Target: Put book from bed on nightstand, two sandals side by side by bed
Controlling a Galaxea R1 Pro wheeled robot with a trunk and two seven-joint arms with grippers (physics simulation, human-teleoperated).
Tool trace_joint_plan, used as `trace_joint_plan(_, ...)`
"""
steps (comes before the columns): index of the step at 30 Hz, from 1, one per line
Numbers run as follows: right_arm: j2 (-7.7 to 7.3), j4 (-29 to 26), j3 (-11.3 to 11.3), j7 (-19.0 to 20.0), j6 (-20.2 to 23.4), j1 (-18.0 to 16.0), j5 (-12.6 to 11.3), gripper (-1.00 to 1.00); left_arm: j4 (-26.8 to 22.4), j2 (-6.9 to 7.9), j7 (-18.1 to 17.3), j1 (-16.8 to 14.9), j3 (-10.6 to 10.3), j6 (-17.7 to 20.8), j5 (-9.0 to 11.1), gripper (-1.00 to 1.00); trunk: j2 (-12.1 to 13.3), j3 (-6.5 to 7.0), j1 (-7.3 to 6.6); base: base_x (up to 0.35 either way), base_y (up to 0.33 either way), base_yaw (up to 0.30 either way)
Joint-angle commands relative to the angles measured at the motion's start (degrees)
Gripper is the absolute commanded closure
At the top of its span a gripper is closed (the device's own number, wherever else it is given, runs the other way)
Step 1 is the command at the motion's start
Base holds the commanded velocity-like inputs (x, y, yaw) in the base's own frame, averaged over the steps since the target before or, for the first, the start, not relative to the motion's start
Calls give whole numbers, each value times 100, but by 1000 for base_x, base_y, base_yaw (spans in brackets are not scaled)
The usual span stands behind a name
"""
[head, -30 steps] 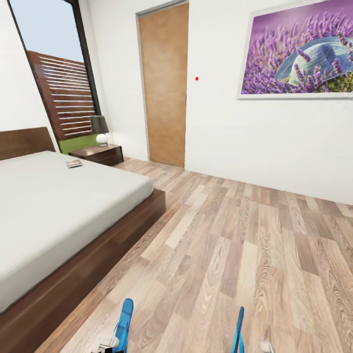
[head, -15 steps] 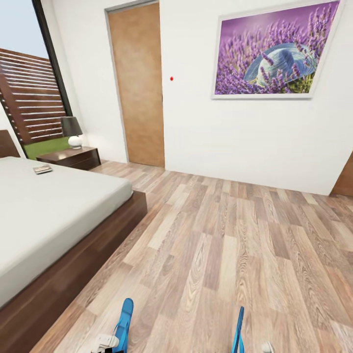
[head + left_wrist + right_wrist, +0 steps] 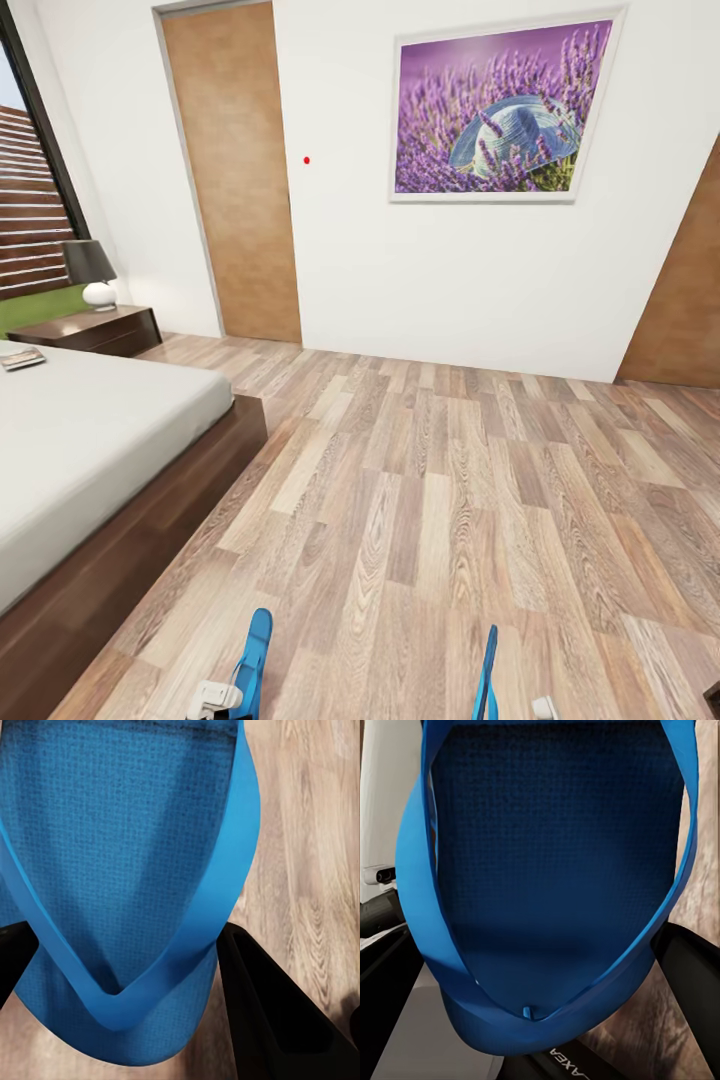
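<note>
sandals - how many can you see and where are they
2. One blue sandal is gripped in the left gripper, the other sandal in the right gripper, both above the wood floor.

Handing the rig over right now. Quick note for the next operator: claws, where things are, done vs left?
Left claw: shut on the left sandal.
Right claw: shut on the right sandal.
Both sandals are off the floor, seen at the bottom edge of the head view.
The book lies on the bed, near the nightstand with the lamp.
Done: both sandals picked up.
Left: set the sandals side by side beside the bed; move the book to the nightstand.
</note>
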Motion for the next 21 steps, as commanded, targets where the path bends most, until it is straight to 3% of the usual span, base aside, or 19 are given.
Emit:
trace_joint_plan(1,1,0,-35,21,62,-4,10,100,-2,0,-37,-3,46,-18,-69,100,-2,-5,-1,0,0,-45)
trace_joint_plan(9,7,0,-34,21,62,-2,10,100,-2,0,-38,-3,46,-18,-69,100,-2,-5,-1,0,0,-30)
trace_joint_plan(21,8,0,-33,21,62,-3,10,100,-2,1,-39,-3,46,-18,-69,100,-2,-5,-1,0,0,-259)
